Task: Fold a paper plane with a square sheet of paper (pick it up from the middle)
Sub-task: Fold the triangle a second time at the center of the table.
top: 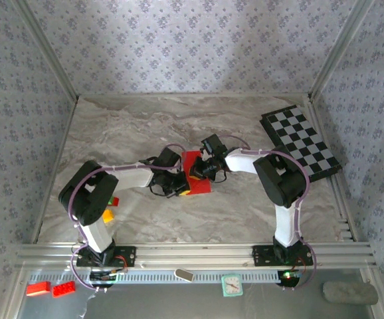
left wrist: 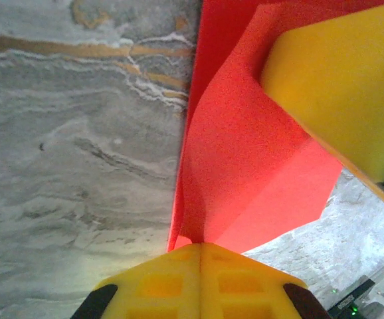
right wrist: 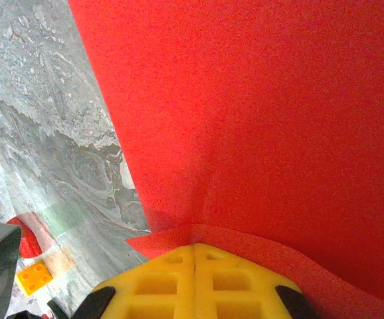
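The red sheet of paper (top: 193,167) is held between both grippers at the middle of the marble table (top: 145,119). My left gripper (left wrist: 200,244) is shut, its yellow fingertips pinching a creased edge of the paper (left wrist: 245,153), which fans out in folded layers. In the top view that left gripper (top: 183,182) meets the sheet from the left. My right gripper (right wrist: 193,246) is shut on another edge of the paper (right wrist: 265,119), which curls over its tips. It (top: 205,170) comes in from the right. One of its yellow fingers (left wrist: 341,80) presses against the paper.
A black-and-white checkered board (top: 301,141) lies at the back right. Small yellow and red bricks (top: 109,211) sit by the left arm's elbow; the yellow brick (right wrist: 34,277) lies low on the left. Two red bricks (top: 49,288) lie off the table's front left.
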